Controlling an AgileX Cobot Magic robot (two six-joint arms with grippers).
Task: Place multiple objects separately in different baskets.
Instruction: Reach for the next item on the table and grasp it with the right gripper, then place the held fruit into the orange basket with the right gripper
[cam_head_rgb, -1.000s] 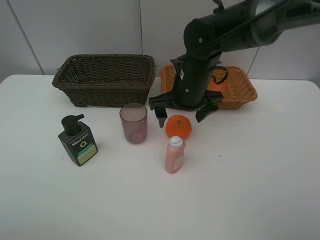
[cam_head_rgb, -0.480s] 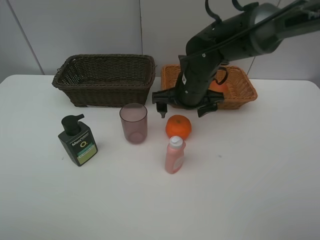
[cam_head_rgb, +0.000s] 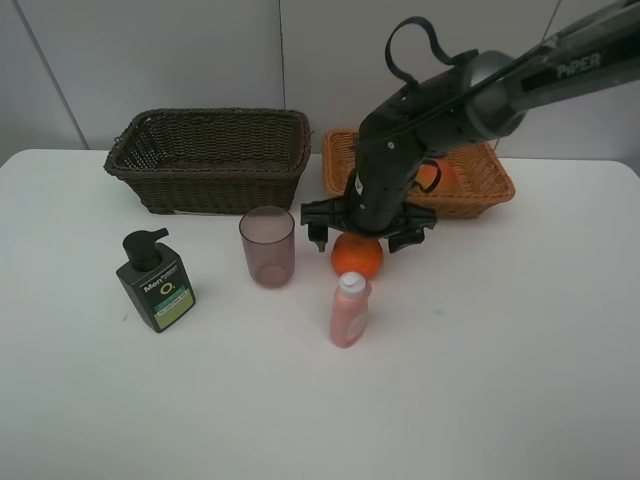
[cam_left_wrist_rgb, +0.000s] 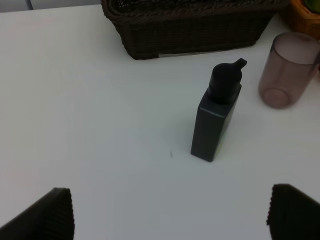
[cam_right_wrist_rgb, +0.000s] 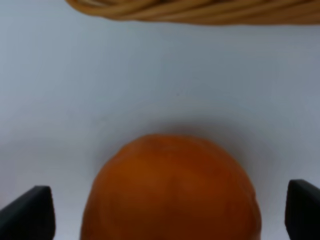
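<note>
My right claw (cam_head_rgb: 358, 240) hangs wide open over the orange (cam_head_rgb: 357, 260), 1 finger on each side and both clear of it. The orange sits on the plain white desk (cam_head_rgb: 520, 360), just in front of the light tan basket (cam_head_rgb: 485, 180). My left claw (cam_left_wrist_rgb: 170, 215) is also wide and holds nothing, above bare desk near the dark green pump bottle (cam_left_wrist_rgb: 216, 117). The pink cup (cam_head_rgb: 267, 246) and small pink bottle (cam_head_rgb: 349, 310) stand close by. The dark brown basket (cam_head_rgb: 210, 150) sits at the back, before a pale grey panelled wall (cam_head_rgb: 200, 50).
</note>
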